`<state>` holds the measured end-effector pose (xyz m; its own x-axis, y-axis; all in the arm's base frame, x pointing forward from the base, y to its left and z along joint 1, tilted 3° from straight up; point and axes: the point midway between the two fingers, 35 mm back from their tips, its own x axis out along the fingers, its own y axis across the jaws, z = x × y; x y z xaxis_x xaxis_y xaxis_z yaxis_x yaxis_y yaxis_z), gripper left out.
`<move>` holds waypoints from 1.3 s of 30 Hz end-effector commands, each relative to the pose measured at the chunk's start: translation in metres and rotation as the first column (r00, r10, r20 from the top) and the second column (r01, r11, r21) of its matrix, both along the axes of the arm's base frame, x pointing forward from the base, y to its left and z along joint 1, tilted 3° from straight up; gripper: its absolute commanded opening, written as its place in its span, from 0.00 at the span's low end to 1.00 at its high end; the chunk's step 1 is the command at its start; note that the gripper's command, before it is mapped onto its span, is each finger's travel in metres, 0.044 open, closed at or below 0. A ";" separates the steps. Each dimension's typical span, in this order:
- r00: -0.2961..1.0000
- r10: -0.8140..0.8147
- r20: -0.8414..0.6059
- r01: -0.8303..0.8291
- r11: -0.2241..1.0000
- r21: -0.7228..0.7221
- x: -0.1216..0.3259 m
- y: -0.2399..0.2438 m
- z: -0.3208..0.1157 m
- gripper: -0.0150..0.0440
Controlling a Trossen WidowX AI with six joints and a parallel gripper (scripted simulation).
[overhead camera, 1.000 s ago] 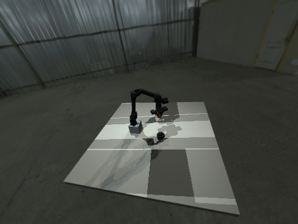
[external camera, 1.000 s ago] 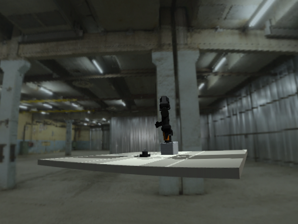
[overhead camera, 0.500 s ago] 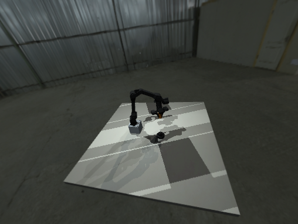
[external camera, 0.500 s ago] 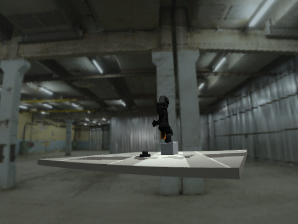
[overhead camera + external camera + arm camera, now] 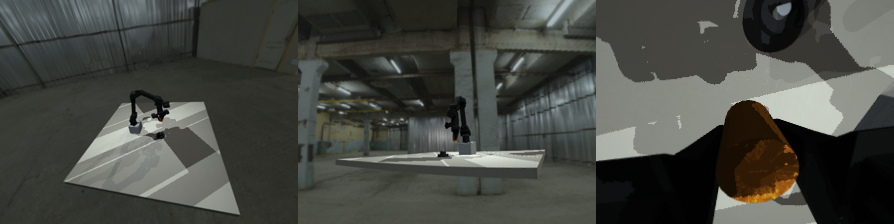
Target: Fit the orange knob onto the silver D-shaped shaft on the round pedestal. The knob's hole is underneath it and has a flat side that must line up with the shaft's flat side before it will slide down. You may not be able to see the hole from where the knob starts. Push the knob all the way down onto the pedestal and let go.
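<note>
The orange knob (image 5: 160, 118) (image 5: 453, 138) (image 5: 757, 160) is held in the air between the fingers of my gripper (image 5: 160, 117) (image 5: 455, 136) (image 5: 748, 127), which is shut on it. The knob's hole is hidden underneath. The black round pedestal (image 5: 160, 135) (image 5: 442, 155) (image 5: 757, 36) stands on the table, apart from the knob and lower than it. The silver shaft (image 5: 784, 10) rises from its middle, at the top of the wrist view, ahead of the knob. Its D shape shows there, with the flat side hard to make out.
The arm's grey base block (image 5: 135, 128) (image 5: 467, 148) stands on the pale table (image 5: 123, 179) (image 5: 503, 171), beside the pedestal. Shadows and bright bands cross the table top. The table's edges drop off to the floor.
</note>
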<state>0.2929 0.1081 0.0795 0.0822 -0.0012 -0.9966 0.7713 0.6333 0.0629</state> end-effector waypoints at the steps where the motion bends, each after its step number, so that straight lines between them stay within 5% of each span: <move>1: 1.000 0.004 0.001 -0.004 1.000 0.003 0.004 -0.009 -0.003 0.25; 39: 1.000 -0.029 0.000 0.029 1.000 -0.009 0.026 -0.113 -0.032 0.25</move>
